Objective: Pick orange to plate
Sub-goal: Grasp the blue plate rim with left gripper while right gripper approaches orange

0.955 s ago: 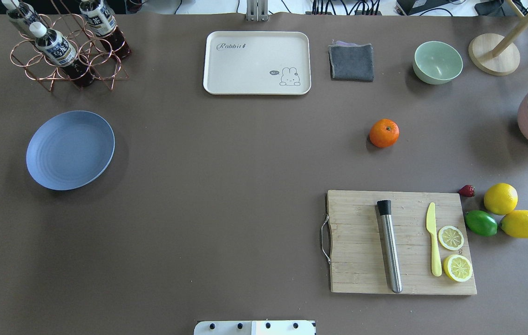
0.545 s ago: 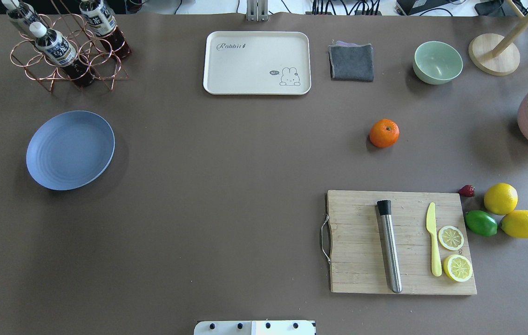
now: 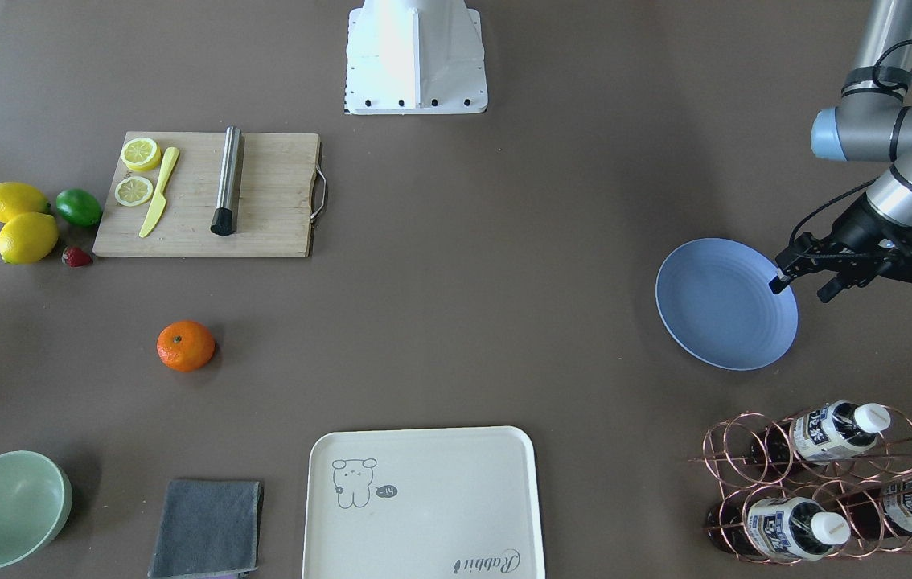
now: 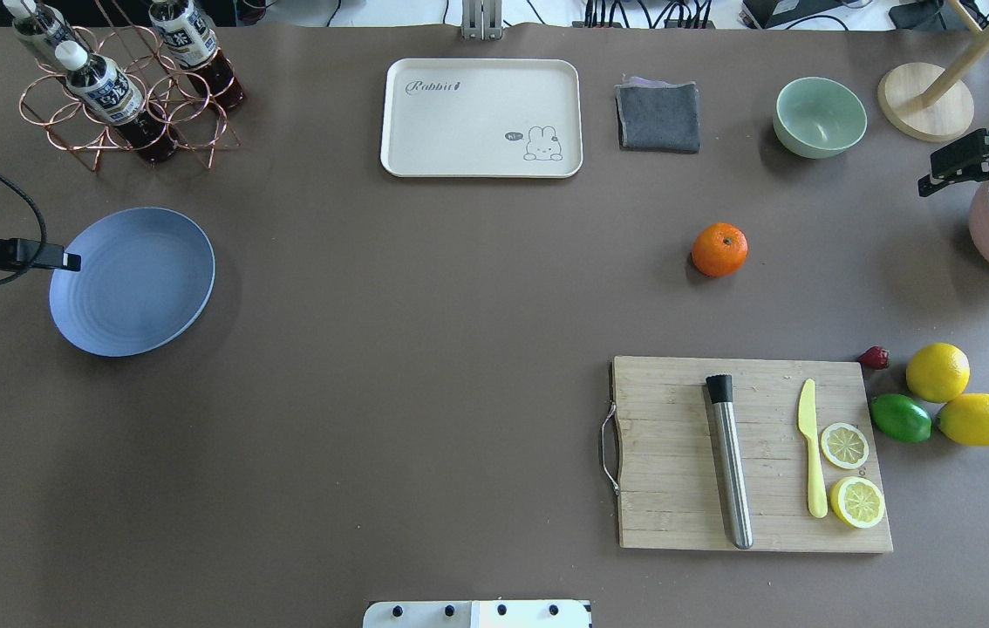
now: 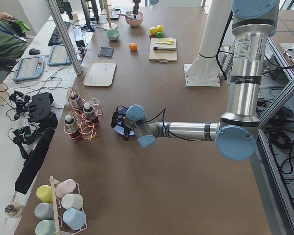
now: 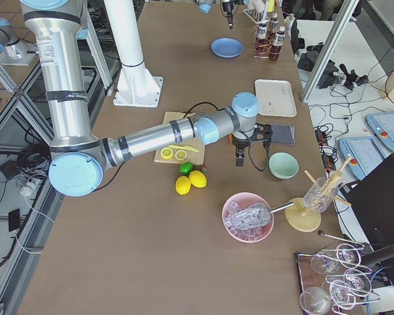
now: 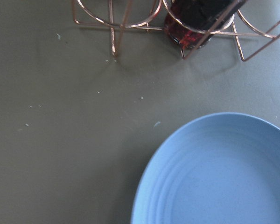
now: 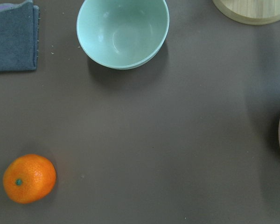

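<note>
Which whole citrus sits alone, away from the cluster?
The orange, alone on bare table beyond the cutting board; the two lemons and the lime huddle together off the board's end.

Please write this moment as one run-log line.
orange: on table, not grasped | plate: empty | left tool: open, near plate rim | right tool: open, away from orange

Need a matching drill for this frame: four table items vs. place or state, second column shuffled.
1 orange
2 plate
3 lime
4 grey cloth

A beside the lemons
B empty, blue
C between tray and mint bowl
D bare table, between mint bowl and cutting board

Pairs: 1-D, 2-B, 3-A, 4-C
</note>
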You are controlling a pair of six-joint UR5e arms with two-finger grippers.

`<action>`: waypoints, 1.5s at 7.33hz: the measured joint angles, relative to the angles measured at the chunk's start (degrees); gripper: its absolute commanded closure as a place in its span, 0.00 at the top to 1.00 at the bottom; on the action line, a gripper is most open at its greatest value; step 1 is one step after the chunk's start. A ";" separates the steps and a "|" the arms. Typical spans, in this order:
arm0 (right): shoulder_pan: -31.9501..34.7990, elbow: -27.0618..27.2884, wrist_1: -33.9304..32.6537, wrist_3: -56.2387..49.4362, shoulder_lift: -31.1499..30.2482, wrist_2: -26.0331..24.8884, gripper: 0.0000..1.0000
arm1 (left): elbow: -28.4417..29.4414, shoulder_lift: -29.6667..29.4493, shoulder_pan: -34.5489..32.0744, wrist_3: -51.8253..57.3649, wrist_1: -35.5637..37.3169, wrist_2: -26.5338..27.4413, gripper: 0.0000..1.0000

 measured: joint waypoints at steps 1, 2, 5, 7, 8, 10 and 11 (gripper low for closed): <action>-0.57 0.17 0.32 0.46 0.03 -0.08 1.00 | 1.22 -0.04 0.71 -0.27 -1.12 0.49 0.90; -0.89 0.23 0.44 0.63 0.24 -0.14 1.00 | 2.74 -0.10 0.97 -0.37 -2.87 0.66 0.64; -1.14 0.14 0.46 1.75 1.24 -0.21 1.00 | 4.13 -0.86 2.14 -2.46 -4.58 0.72 0.00; -1.17 0.10 0.46 1.92 1.36 -0.22 1.00 | 4.08 -1.16 3.67 -3.28 -4.52 0.70 0.00; -1.17 0.10 0.46 1.99 1.35 -0.22 1.00 | 3.82 -1.18 3.70 -3.39 -4.15 0.10 0.00; -1.17 0.21 0.48 2.21 1.27 -0.22 1.00 | 3.17 -1.82 0.65 -3.57 -2.63 -5.43 0.00; -1.24 0.24 0.51 2.26 1.26 -0.21 1.00 | 1.79 -2.31 -2.68 -4.14 -1.43 -10.16 0.00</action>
